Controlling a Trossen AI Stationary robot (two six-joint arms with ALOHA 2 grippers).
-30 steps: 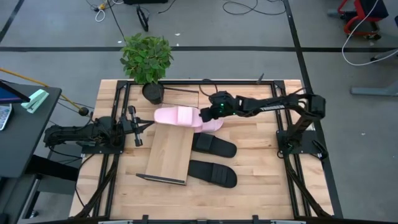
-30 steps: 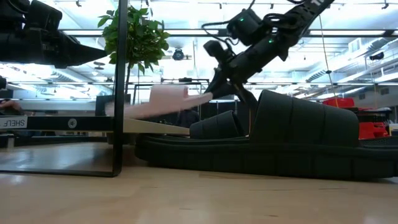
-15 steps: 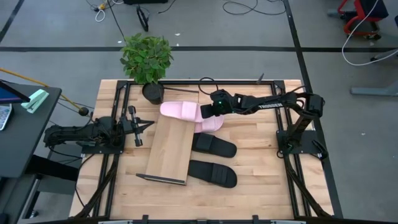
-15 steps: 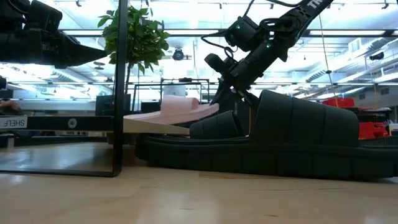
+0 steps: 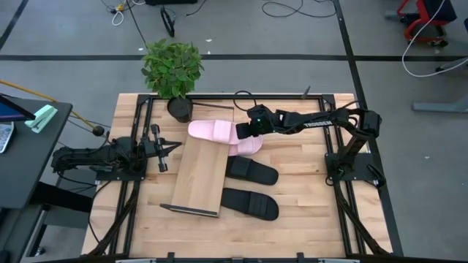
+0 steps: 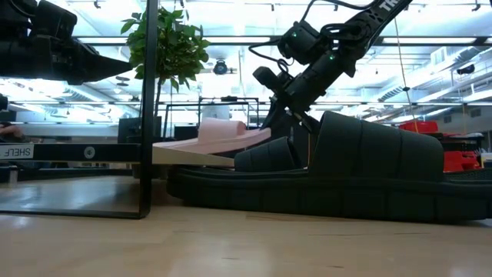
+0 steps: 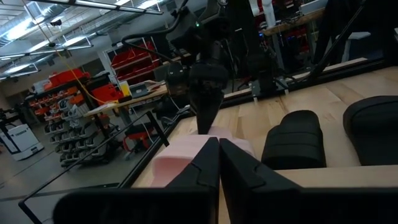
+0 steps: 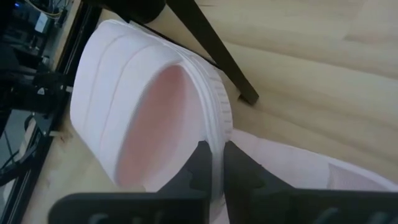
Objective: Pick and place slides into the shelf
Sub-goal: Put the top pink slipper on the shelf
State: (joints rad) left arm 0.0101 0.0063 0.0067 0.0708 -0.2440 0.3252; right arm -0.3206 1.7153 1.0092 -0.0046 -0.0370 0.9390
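Note:
One pale pink slide (image 5: 210,131) lies on the far end of the shelf's light-wood board (image 5: 199,183). In the low view this slide (image 6: 223,131) is tilted, its gripped end raised above the board (image 6: 192,156). My right gripper (image 5: 243,133) is shut on the slide's end toward the table's right. The second pink slide (image 5: 251,146) lies on the table beside the shelf, partly under the gripper. Two black slides (image 5: 252,172) (image 5: 251,204) lie on the table right of the shelf. My left gripper (image 5: 175,147) is shut and empty at the shelf's left side. My right gripper pinches the pink slide's pale rim (image 8: 217,132) between its two fingers (image 8: 198,169), at the end toward the table's right. I cannot tell whether this rim is sole or strap edge. The fingers slant down from the table's right. The slide is tilted over the shelf board.
A potted plant (image 5: 172,71) stands at the table's far edge, just behind the shelf. The shelf's dark metal frame (image 6: 146,115) rises at its near end. Another bar of the frame (image 8: 214,50) runs close by the held slide. The right arm's base (image 5: 351,157) stands at the table's right.
My right gripper has carried the pink slide a little toward the table's far edge and lowered it. The slide was tilted above the board and is now lower but still tilted over the shelf's far end. In the last half second nothing has moved.

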